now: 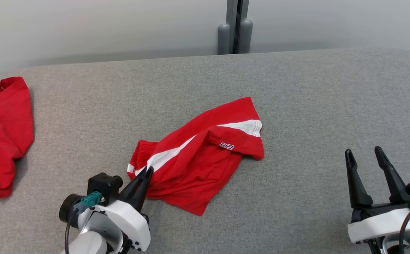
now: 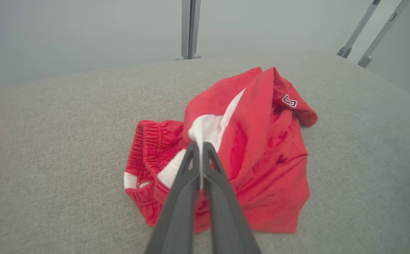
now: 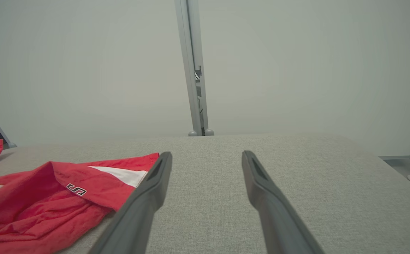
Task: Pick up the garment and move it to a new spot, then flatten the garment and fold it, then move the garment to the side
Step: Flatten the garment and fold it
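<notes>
Pinching red garment [image 1: 205, 162]: left claw [image 1: 149, 170]

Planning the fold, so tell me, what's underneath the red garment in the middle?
The grey fabric surface shows all around the garment, which lies crumpled on it. Whatever sits beneath its bunched layers is covered and cannot be seen.
</notes>
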`<state>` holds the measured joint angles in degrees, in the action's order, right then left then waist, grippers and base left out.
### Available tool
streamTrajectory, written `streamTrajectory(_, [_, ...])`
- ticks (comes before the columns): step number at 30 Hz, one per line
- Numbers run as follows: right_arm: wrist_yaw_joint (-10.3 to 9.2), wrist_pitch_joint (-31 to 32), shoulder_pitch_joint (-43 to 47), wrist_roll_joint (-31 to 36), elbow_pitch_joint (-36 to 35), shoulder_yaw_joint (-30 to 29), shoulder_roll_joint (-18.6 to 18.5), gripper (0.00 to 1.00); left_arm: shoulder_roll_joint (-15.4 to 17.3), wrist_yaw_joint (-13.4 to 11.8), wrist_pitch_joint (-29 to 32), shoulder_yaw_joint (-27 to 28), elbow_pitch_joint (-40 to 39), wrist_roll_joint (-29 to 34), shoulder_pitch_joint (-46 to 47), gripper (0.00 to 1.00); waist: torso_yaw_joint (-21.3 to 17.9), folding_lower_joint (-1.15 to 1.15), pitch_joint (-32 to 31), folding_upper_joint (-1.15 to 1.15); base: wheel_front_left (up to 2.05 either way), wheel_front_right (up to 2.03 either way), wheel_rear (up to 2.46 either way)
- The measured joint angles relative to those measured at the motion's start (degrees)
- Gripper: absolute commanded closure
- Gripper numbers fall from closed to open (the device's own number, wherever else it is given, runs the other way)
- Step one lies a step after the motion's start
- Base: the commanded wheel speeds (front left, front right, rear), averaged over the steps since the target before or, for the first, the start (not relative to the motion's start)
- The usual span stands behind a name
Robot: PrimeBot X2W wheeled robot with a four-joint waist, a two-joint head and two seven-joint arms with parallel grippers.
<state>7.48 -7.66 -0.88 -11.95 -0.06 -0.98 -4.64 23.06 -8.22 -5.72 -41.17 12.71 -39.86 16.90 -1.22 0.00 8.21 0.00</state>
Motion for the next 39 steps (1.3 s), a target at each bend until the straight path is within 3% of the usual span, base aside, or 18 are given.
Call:
streamTrajectory(16, [0.00, 2.27, -3.57, -0.93, 1.55, 3.27, -1.18, 0.00, -0.11, -0.25, 0.22, -0.53, -1.10, 0.49, 1.86, 1.00, 1.28, 0.00, 2.38, 0.00, 0.00, 0.00, 0.00])
streamTrajectory(31, [0.00, 8.28, -19.05, -10.94, 16.42, 16.53, -6.54, 0.00, -2.12, 1.11, -1.08, -1.36, 0.91, 1.57, 6.72, 1.00, 4.82, 0.00, 9.54, 0.00, 0.00, 0.00, 0.00])
streamTrajectory(39, [0.00, 8.06, -27.11, -15.63, 24.82, 21.81, -8.53, 0.00, -3.44, 2.01, -1.98, -1.88, 2.85, 1.77, 8.60, 1.00, 6.99, 0.00, 11.83, 0.00, 0.00, 0.00, 0.00])
